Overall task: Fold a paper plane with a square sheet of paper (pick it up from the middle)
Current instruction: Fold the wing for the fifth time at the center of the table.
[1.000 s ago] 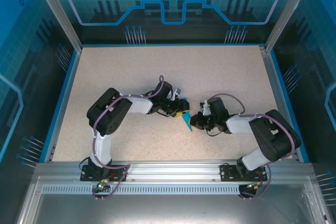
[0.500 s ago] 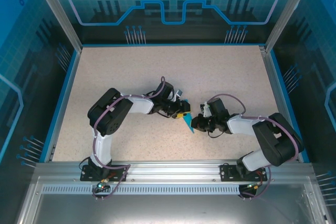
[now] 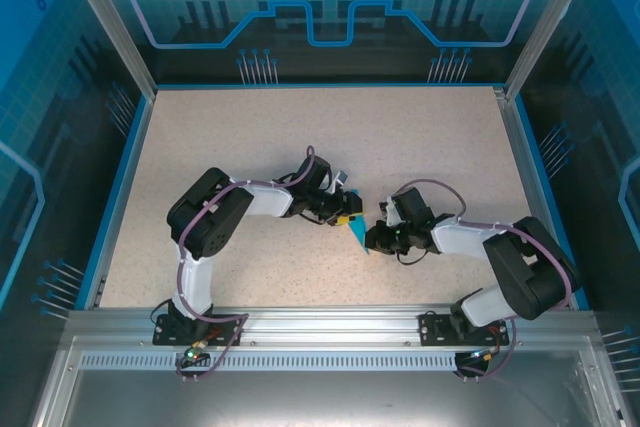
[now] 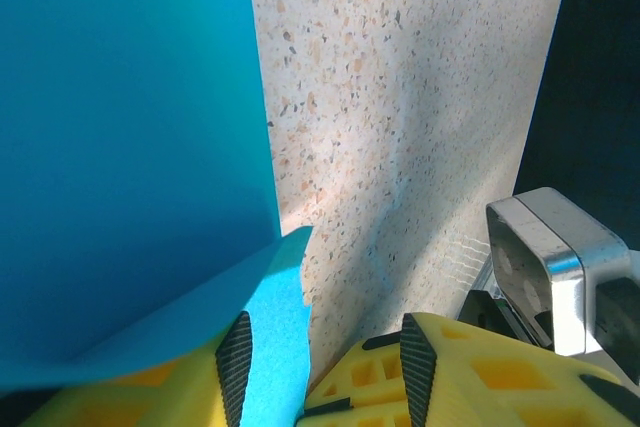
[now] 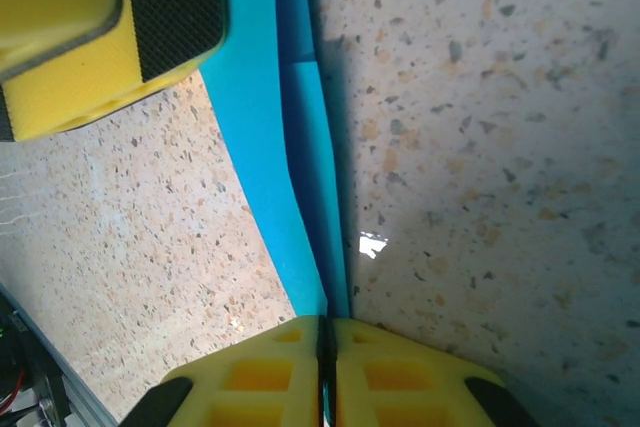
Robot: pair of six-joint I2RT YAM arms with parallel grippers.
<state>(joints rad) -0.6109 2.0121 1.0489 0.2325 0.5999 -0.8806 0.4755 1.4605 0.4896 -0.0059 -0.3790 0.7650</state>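
Near the middle of the speckled table (image 3: 420,137), from above: a small sliver of blue paper (image 3: 357,238), flanked by the left gripper (image 3: 347,219) on one side and the right gripper (image 3: 373,239) on the other, both low and almost tip to tip.

From the right wrist: right gripper (image 5: 327,347) nearly closed, yellow fingers (image 5: 400,377) with only a narrow gap between them, pinching the narrow end of the paper (image 5: 290,177) right at its fold. Paper running away from that pinch as a long creased strip, with a dark shadow on the table alongside. At the strip's far end, one black pad (image 5: 175,12) of the left gripper, close against the paper's face.

From the left wrist: left gripper (image 4: 325,352) with jaws apart, bare table showing through the gap. Broad blue paper (image 4: 130,147) off to one side, a lighter flap of it dipping into the gap and lying against the inner face of one pad (image 4: 236,357), well clear of the other. No telling whether that pad actually presses the flap.
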